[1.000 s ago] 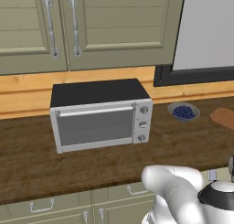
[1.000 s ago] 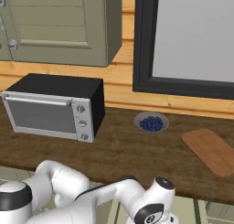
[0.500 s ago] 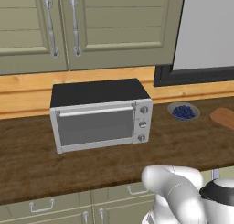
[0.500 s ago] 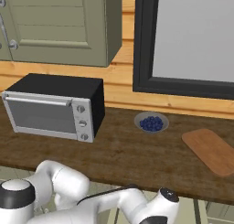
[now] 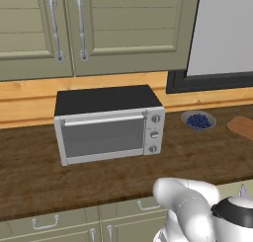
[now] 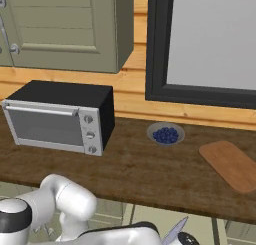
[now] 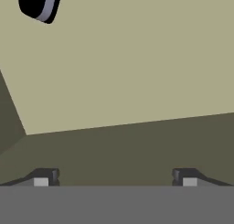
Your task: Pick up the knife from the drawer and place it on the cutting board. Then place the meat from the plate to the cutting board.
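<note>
— Cutting board?
— Flat, light-brown wood, rectangular with rounded corners. It lies on the counter at the right end, set at an angle to the front edge, with its top bare.
— The knife?
— Just a silver pointed blade tip, tilted upward, low down below the counter's front edge — the handle cannot be made out.

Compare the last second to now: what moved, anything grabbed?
The arm has sunk lower in front of the counter, its wrist end drifting right in the right base view. The tool is open and has taken hold of nothing. The cutting board, the bowl of blueberries and the toaster oven stayed put.
</note>
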